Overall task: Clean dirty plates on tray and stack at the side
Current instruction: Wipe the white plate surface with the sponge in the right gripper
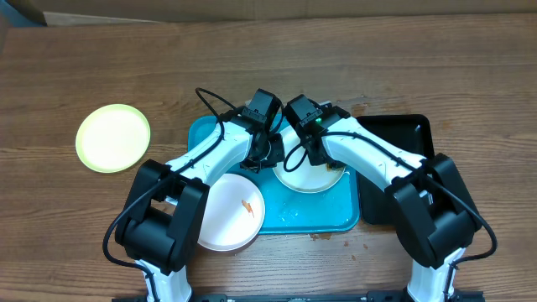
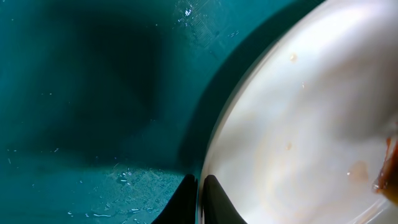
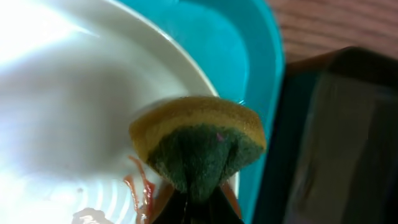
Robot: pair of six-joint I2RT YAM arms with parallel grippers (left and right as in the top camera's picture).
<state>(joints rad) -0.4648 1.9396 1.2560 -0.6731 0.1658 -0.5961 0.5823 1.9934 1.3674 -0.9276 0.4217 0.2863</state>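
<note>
Sponge (image 3: 199,140) in right claw (image 3: 194,210): wrist view only, overhead hides.

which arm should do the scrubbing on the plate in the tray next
Right: the right tool holds the sponge over the white plate. The left tool is pinching that plate's rim.

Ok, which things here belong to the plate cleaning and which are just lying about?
Job: turquoise tray; white plate in it, left pincer on its rim; sponge in right pincer; speckled white plate; yellow-green plate.
Lying about: black tray.
</note>
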